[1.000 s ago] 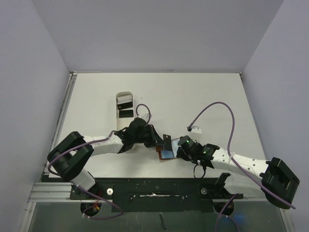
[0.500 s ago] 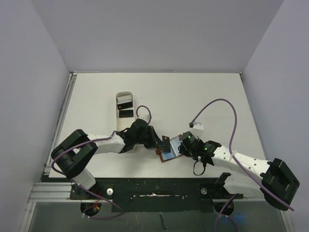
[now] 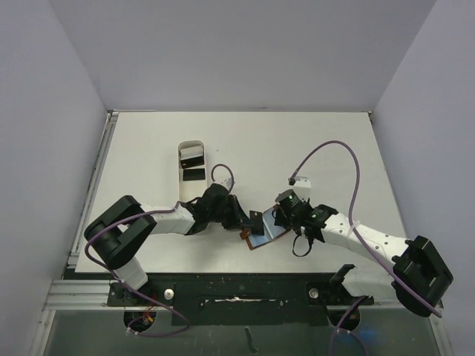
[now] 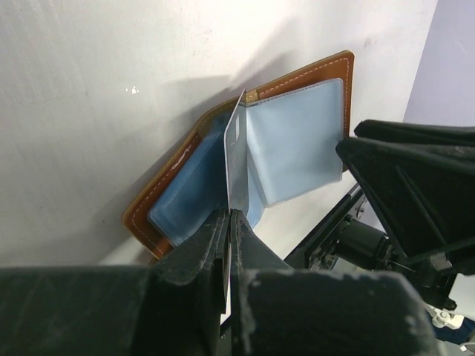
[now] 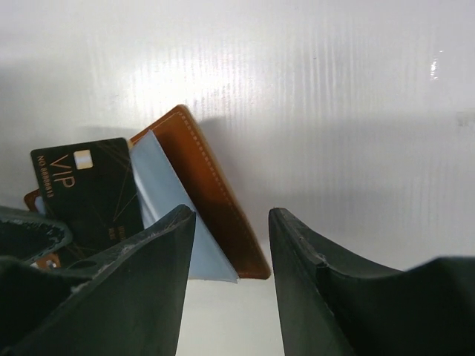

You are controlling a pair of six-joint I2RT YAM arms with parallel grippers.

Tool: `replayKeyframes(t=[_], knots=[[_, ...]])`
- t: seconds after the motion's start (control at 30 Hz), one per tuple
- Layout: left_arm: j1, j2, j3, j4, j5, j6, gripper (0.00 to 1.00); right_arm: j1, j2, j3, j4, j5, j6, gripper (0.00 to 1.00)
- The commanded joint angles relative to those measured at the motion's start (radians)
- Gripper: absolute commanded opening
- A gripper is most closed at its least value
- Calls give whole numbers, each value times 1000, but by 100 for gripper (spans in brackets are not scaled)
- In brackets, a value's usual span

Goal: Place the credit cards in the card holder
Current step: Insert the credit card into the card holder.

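The card holder (image 3: 260,237) lies open near the table's front middle, brown outside with pale blue pockets (image 4: 297,141). My left gripper (image 3: 250,220) is shut on a black credit card (image 3: 257,218), held on edge over the wallet's inner pockets (image 4: 236,156). In the right wrist view this card (image 5: 89,194) reads VIP. My right gripper (image 3: 279,220) is open at the wallet's right side. Its fingers (image 5: 171,245) straddle the raised brown cover (image 5: 215,196) and a pale blue leaf (image 5: 159,185). Two more dark cards (image 3: 194,166) lie in the white oval tray (image 3: 180,167).
The tray stands behind the left arm, toward the back left. A purple cable with a white plug (image 3: 299,180) loops over the table behind the right arm. Grey walls close in the table on three sides.
My right gripper has moved a little left and away from me, closer onto the wallet's right cover. My left gripper has lowered the card slightly toward the wallet.
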Motion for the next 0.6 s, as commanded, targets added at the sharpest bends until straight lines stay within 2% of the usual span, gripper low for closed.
replayKeyframes(t=[0.0, 0.2, 0.57], knots=[[-8, 4, 20, 58, 14, 12, 0, -52, 17, 33, 28, -19, -81, 45], [-8, -4, 23, 55, 16, 13, 0, -81, 19, -32, 92, -99, -81, 41], [-27, -25, 4, 75, 11, -15, 0, -58, -70, -212, 161, -161, 71, 33]])
